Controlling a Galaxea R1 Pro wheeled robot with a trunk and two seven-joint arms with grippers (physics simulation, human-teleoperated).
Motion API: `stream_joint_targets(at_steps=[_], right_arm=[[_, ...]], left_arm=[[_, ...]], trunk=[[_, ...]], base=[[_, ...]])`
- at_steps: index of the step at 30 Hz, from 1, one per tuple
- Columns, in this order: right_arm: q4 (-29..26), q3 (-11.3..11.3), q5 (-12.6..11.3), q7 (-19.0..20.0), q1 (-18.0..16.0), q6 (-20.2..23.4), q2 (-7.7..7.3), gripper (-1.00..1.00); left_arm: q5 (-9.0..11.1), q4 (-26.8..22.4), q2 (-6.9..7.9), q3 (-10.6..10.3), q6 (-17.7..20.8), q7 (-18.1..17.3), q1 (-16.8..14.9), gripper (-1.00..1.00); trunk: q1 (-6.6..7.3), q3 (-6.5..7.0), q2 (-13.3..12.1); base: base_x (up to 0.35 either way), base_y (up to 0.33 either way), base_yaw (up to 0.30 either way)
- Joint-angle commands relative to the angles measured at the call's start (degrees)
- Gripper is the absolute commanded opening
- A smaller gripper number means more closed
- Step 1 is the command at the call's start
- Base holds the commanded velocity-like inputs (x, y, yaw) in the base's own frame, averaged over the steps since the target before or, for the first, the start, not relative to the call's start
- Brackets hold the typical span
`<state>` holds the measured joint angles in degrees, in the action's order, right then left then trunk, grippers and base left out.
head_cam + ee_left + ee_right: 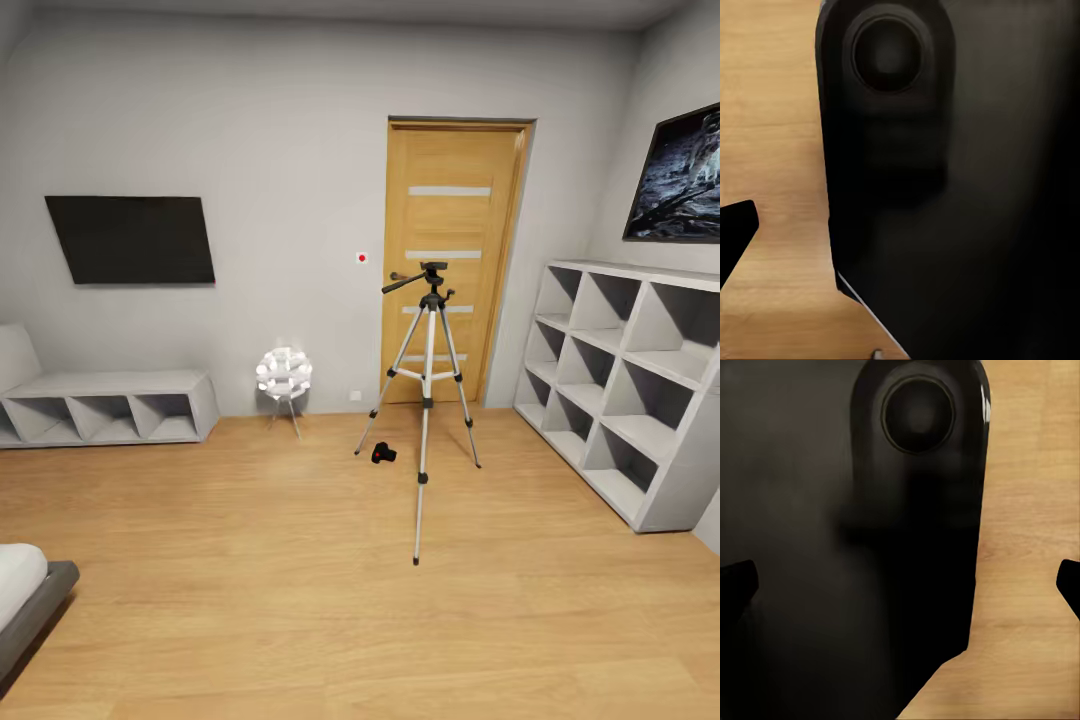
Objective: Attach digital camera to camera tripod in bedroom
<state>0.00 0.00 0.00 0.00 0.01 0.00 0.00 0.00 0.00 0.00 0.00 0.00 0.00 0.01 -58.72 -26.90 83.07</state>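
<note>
Bare plank floor [300, 600] lay nearest; beyond it the tripod [428, 400] stood before the door [450, 260], the camera [384, 453] on the floor just beside its legs. Both grippers were open and empty.

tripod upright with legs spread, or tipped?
Upright, legs spread. The camera tripod stands on the wood floor on three splayed legs, head level on top with nothing mounted. The digital camera lies on the floor beside it.
</note>
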Motion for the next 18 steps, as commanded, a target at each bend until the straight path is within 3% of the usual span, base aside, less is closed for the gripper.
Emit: stream_joint_targets(at_steps=[1,9,18], right_arm=[[0.1,0.3,0.3,-0.1,0.0,-0.3,-0.09,1.0],[0.1,0.5,0.7,-0.1,0.0,-0.2,-0.23,1.0],[0.1,0.5,0.7,-0.1,0.0,-0.2,-0.03,1.0]], left_arm=[[0.3,-0.3,-0.33,0.3,-0.3,-0.1,0.1,1.0],[1.3,-1.7,-0.92,1.0,-1.0,-0.1,0.2,1.0],[4.2,-2.0,-1.16,1.9,-3.0,-0.1,0.2,1.0]], trunk=[[0.0,-0.03,0.0],[0.0,-0.03,0.0],[0.0,-0.03,0.0]], base=[[0.0,0.0,0.0],[0.0,0.0,0.0],[0.0,0.0,0.0]])
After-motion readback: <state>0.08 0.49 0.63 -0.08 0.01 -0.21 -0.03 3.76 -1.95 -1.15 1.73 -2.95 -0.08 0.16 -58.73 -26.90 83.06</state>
